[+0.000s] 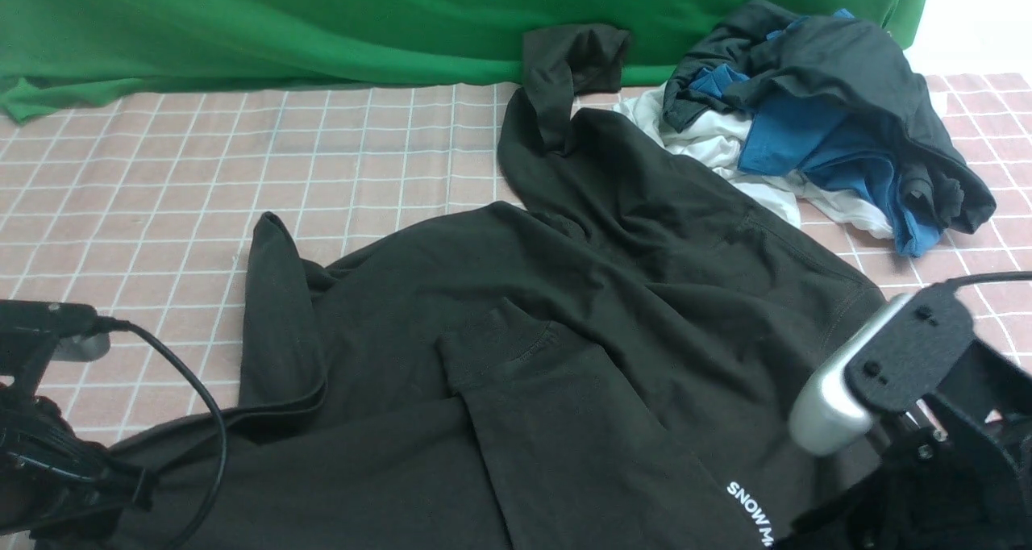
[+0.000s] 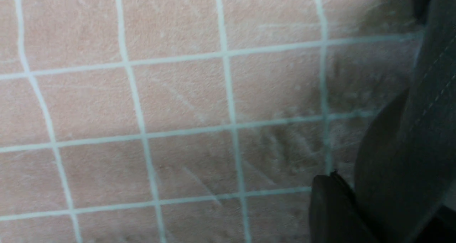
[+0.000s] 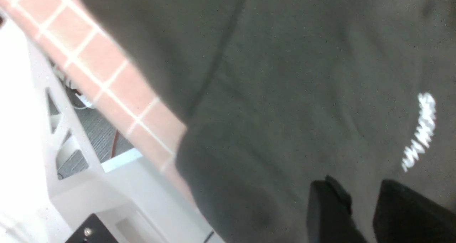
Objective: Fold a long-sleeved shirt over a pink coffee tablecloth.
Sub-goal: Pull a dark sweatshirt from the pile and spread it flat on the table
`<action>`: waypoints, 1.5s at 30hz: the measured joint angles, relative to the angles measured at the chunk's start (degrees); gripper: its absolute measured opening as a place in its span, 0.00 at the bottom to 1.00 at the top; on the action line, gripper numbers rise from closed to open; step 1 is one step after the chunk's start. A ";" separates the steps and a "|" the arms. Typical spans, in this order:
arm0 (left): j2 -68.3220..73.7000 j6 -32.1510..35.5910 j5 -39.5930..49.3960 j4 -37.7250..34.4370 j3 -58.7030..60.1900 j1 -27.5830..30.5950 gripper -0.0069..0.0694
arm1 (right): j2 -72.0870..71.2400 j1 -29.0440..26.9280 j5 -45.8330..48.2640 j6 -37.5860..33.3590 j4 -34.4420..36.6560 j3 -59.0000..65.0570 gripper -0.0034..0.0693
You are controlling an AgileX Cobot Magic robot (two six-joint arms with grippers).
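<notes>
Two grippers nearest: right gripper (image 3: 359, 189), fingers apart over the long-sleeved shirt (image 3: 285, 75), probably gripping it; left gripper (image 2: 351, 203) shows one finger beside a shirt edge, state I cannot tell. The one shirt lies rumpled on one pink coffee tablecloth (image 1: 161, 179). Beyond: one heap of grey, blue and white garments (image 1: 830, 106), one green cloth (image 1: 322, 18).

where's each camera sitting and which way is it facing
Front view: between the arms, faces forward over the black long-sleeved shirt on the pink checked tablecloth toward the green cloth; left arm and right arm show at the bottom.
Left wrist view: on the left wrist, faces down at the tablecloth beside the shirt's edge; one finger shows.
Right wrist view: on the right wrist, faces down at the shirt by the tablecloth's edge; two fingers show, apart.
Shared: front and right wrist views show the white SNOW lettering.
</notes>
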 joint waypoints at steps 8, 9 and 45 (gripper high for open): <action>2.36 -0.96 0.51 4.94 -0.27 0.00 0.78 | 0.11 0.95 -3.30 -3.27 -0.46 0.00 0.35; 2.28 -1.30 0.58 4.94 -0.49 0.00 0.79 | 0.11 0.95 -3.30 -3.27 -0.46 0.00 0.35; 40.06 -1.32 -2.68 -1.00 -42.77 -15.21 0.74 | 0.79 0.95 -8.26 1.69 -0.68 0.00 0.37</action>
